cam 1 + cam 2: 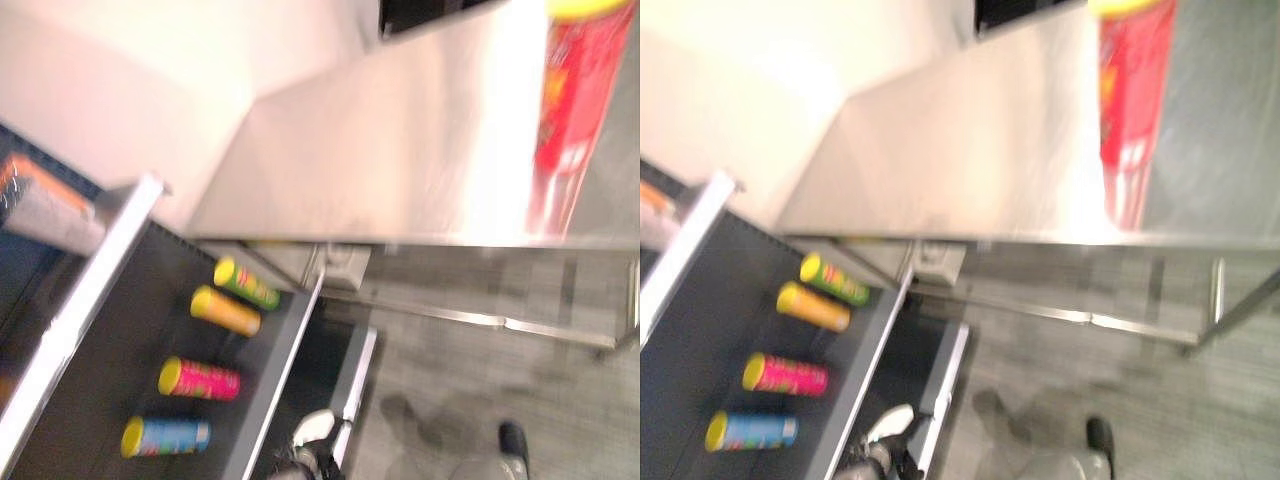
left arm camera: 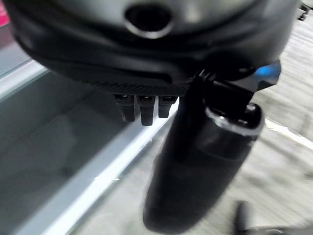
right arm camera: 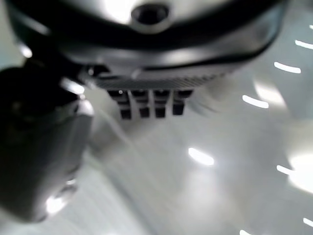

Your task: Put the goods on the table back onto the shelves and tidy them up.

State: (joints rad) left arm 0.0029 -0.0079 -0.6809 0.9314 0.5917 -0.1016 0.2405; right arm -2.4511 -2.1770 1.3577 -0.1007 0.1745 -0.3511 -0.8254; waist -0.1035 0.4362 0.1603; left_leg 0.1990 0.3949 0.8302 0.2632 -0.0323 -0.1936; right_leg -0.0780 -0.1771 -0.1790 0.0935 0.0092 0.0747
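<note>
The left hand [image 2: 195,161] hangs with nothing in it, its short fingers [image 2: 142,110] loosely straight and its thumb jutting out, just above the pale edge of the dark shelf [image 1: 110,330]. The right hand [image 3: 44,147] is likewise slack and holds nothing, pointing up towards the ceiling lights. On the shelf, four cans stand upright in a row: blue [image 1: 166,437], pink [image 1: 199,380], orange [image 1: 226,311] and green [image 1: 246,284]. Farther out, a tall red can [image 1: 1134,110] stands on the steel bench [image 1: 380,150].
</note>
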